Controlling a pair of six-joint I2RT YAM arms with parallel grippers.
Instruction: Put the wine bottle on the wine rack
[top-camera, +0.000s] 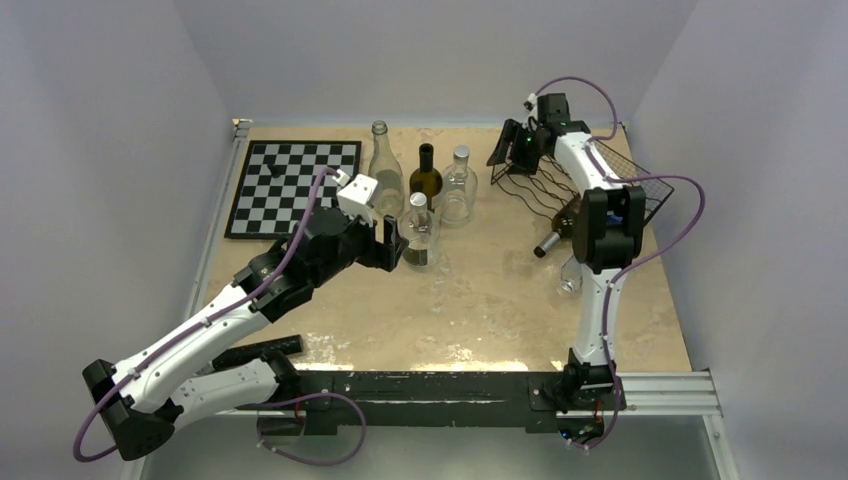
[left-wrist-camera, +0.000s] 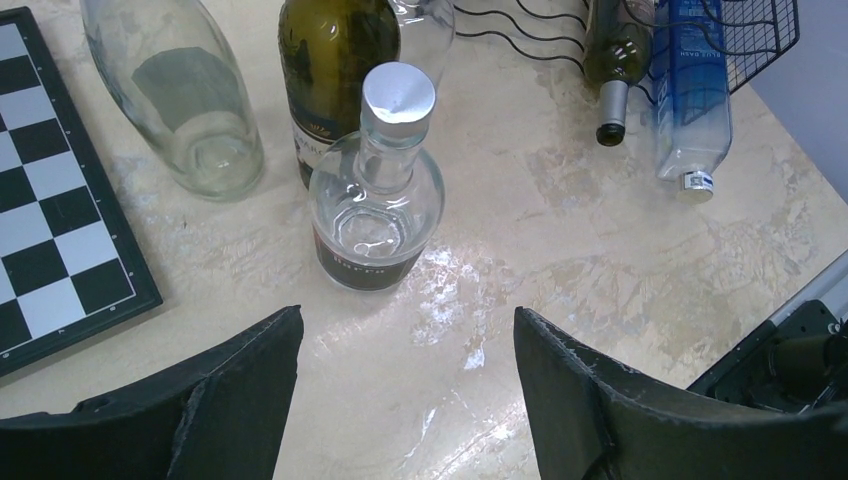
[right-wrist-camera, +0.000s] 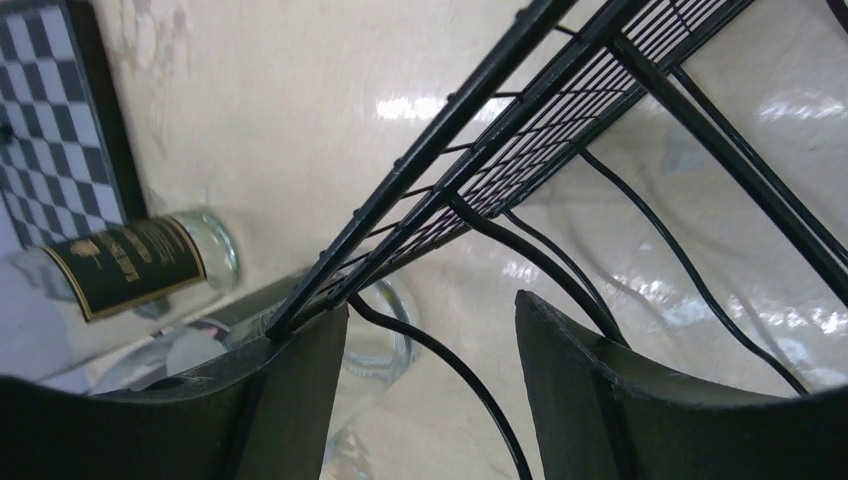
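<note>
**A:** Plain pale walls close in a beige, marbled surface (top-camera: 470, 300). What stands on it?

**B:** A chessboard (top-camera: 293, 186) lies flat at the far left. Right of it is a cluster of upright bottles: a tall clear bottle (top-camera: 384, 170), the dark wine bottle (top-camera: 426, 175), a round clear flask (top-camera: 458, 185) with a silver cap, and nearer, a second capped flask (top-camera: 419, 232).

**A:** And the wine rack?

**B:** The wine rack (top-camera: 530, 188), black wire with mesh sides, sits at the far right. Another dark bottle (top-camera: 556, 235) lies on its wires with the neck pointing near and left. A clear bottle with a blue label (left-wrist-camera: 690, 90) lies just beside it. The dark wine bottle is well apart from the rack, upright in the cluster.

**A:** What about the left gripper?

**B:** The left gripper (left-wrist-camera: 405, 345) is spread wide and holds nothing. It faces the nearer capped flask, which stands just beyond the fingertips. The dark wine bottle is right behind that flask.

**A:** And the right one?

**B:** The right gripper (right-wrist-camera: 430, 320) is at the rack's far left end. Its fingers are parted, thin rack wires run through the gap between them, and a mesh panel's edge meets the left finger. Nothing is pinched.
</note>
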